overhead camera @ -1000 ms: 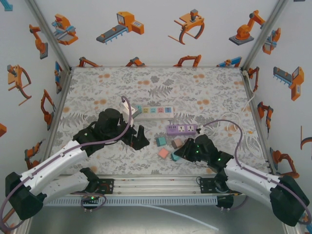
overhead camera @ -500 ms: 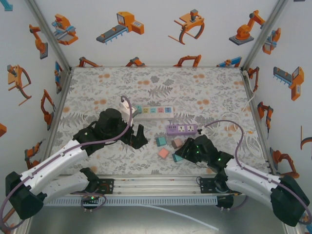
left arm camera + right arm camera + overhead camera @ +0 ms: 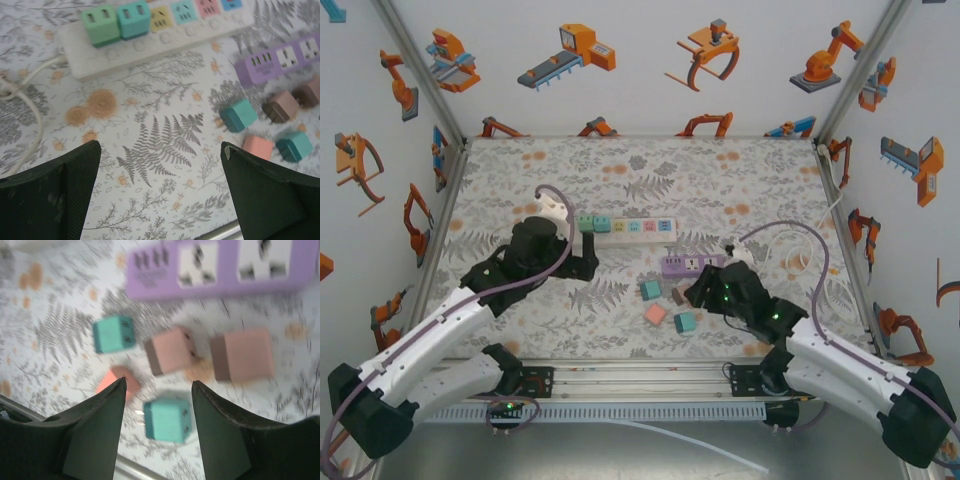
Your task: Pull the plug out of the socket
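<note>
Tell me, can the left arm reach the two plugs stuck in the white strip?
Probably yes. The left tool hangs open just short of the green plug and teal plug on the white strip, with only bare table between.

The top external camera is looking down from above and behind the arm bases. It is taking in the whole tabletop (image 3: pixel 720 180), with the purple power strip (image 3: pixel 692 264) lying right of centre. The left wrist camera is hovering left of that strip and looking obliquely across it past the left claw (image 3: pixel 160 147). The right wrist camera is hanging close over the strip's near side behind the right claw (image 3: pixel 159 384), and its picture is blurring. Both wrist views are sharing the strip and the loose plugs (image 3: pixel 167 420) just beside it.
</note>
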You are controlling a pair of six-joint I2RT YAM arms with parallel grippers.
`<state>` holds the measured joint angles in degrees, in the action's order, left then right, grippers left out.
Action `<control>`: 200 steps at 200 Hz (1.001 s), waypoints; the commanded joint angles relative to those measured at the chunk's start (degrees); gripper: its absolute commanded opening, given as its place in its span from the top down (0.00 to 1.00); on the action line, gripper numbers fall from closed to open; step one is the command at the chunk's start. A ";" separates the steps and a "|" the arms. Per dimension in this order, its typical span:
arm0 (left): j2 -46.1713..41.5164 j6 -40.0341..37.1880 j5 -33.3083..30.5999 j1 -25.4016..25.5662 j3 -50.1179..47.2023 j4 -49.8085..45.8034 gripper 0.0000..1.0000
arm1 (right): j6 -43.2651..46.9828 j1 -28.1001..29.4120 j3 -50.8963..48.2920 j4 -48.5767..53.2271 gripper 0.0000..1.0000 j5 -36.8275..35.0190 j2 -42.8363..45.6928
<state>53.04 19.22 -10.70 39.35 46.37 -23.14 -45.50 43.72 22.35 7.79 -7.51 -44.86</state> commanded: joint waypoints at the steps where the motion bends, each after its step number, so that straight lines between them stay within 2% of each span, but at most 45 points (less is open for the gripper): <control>1: -0.42 4.88 -2.57 -3.62 1.41 1.16 0.03 | 18.69 0.40 5.65 -8.58 0.47 -4.83 -3.14; 29: 1.25 6.14 -3.16 -5.49 0.65 4.54 0.03 | 35.09 0.36 11.38 -15.53 0.47 -2.76 -9.63; 54: 3.80 8.52 -5.17 -6.58 1.02 5.20 0.03 | 48.84 0.39 16.59 -19.99 0.40 2.56 -18.19; 76: 6.73 11.10 -4.43 -9.22 2.37 4.80 0.03 | 58.66 0.31 24.26 -16.73 0.38 9.54 -27.78; 93: 9.15 13.33 -2.32 -11.95 3.82 4.41 0.03 | 64.37 0.35 32.23 -10.16 0.38 15.14 -35.54; 131: 14.88 19.02 0.82 -17.05 6.55 2.34 0.03 | 73.19 0.15 49.10 4.44 0.36 24.61 -50.47; 168: 22.37 25.45 7.45 -22.10 9.75 -0.34 0.01 | 74.21 -1.00 64.57 11.80 0.32 26.02 -63.95; 200: 26.86 27.15 11.62 -23.74 10.50 1.31 0.00 | 74.26 -1.95 77.32 16.48 0.31 27.32 -73.94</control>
<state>77.80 42.70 -4.01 16.43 55.46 -21.32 27.00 42.81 91.83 17.85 16.97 -113.62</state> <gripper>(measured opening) 0.997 0.684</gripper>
